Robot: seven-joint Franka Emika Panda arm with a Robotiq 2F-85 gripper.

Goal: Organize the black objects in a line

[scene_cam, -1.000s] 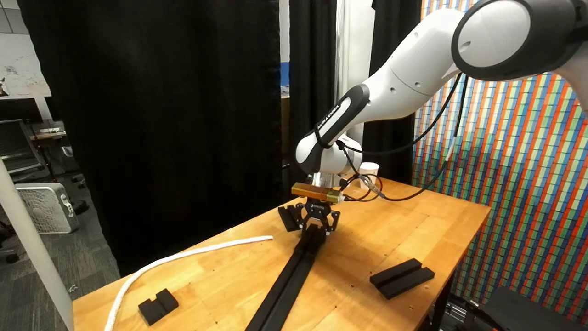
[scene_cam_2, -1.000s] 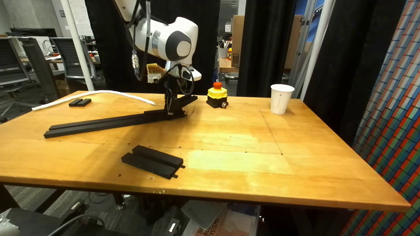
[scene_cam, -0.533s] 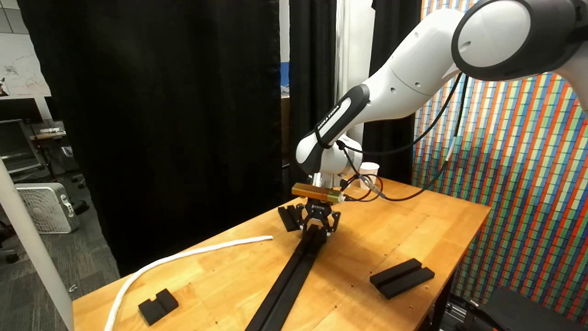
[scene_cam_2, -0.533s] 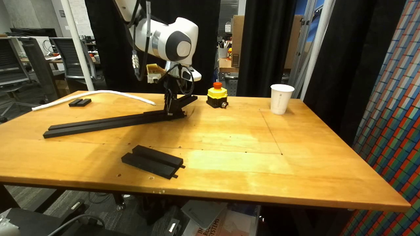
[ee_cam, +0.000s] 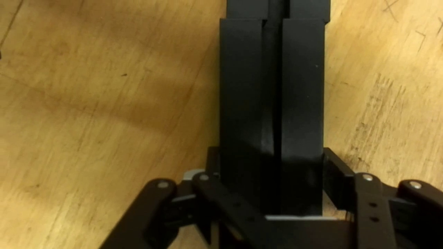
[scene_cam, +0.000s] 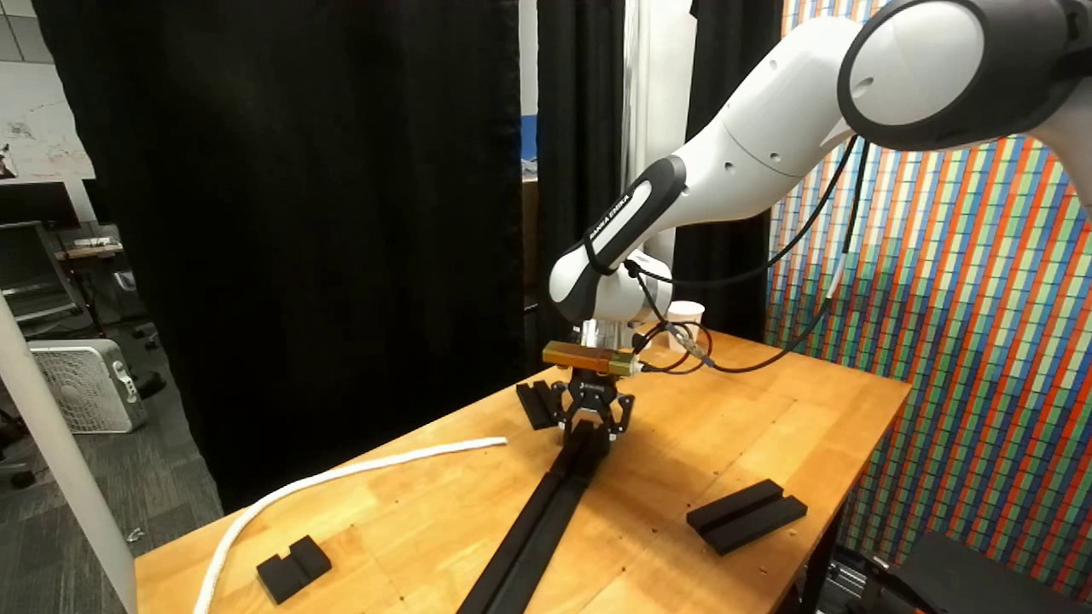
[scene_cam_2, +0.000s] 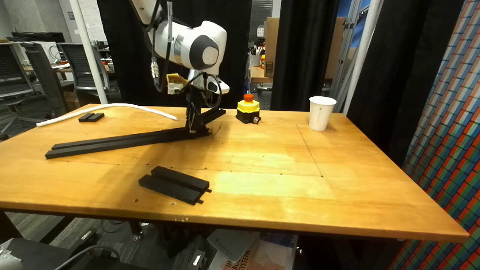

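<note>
Claw [ee_cam: 271,166] grips one black block [ee_cam: 303,90], roughly aligned with the long bar [scene_cam: 525,546]. Three other blocks [scene_cam_2: 174,186] [scene_cam: 294,570] [scene_cam: 535,409] seem unplaced.

Cup [scene_cam_2: 321,115], cord [scene_cam_2: 119,105] and button [scene_cam_2: 248,107] share a table [scene_cam_2: 356,180].

Black curtains [scene_cam: 299,256] hang in both exterior views, and a patterned wall [scene_cam: 981,290] of small orange, blue and green rectangles stands at the right. At the left of an exterior view, a white box fan [scene_cam: 81,388] stands on gray floor [scene_cam: 153,486], with a dark monitor [scene_cam: 36,205] above it and a whiteboard [scene_cam: 38,119] higher up. In an exterior view, mesh-backed office chairs [scene_cam_2: 73,63] sit upper left near a slanted white pole [scene_cam_2: 88,52]; a cardboard box [scene_cam_2: 273,47] shows upper center between the curtains. The wooden counter [scene_cam_2: 356,195] shines with pale glare near its middle; close up in the wrist view, its grain is scuffed and shadowed.
</note>
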